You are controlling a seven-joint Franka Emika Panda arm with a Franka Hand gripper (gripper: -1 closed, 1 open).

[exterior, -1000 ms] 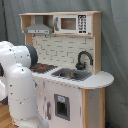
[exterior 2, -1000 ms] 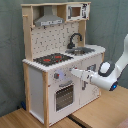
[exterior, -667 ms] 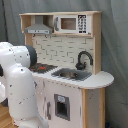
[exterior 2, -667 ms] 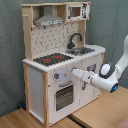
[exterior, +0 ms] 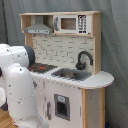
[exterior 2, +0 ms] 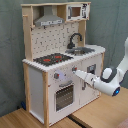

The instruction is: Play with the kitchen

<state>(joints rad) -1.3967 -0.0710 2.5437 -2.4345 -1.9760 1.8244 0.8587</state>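
The kitchen is a tall white and light-wood toy with a black-red stovetop, a black faucet over a sink, a grey hood and a microwave. In the second exterior view my gripper comes in from the right. It is shut, and its tip rests at the front panel beside a knob, above the windowed oven door. Nothing is held. In the first exterior view my white arm hides the gripper.
The kitchen stands on a wooden floor against a grey curtain. In the first exterior view the arm covers the kitchen's lower left front. A small windowed cupboard door sits under the sink.
The gripper has drawn slightly back and down. The kitchen itself looks unchanged.
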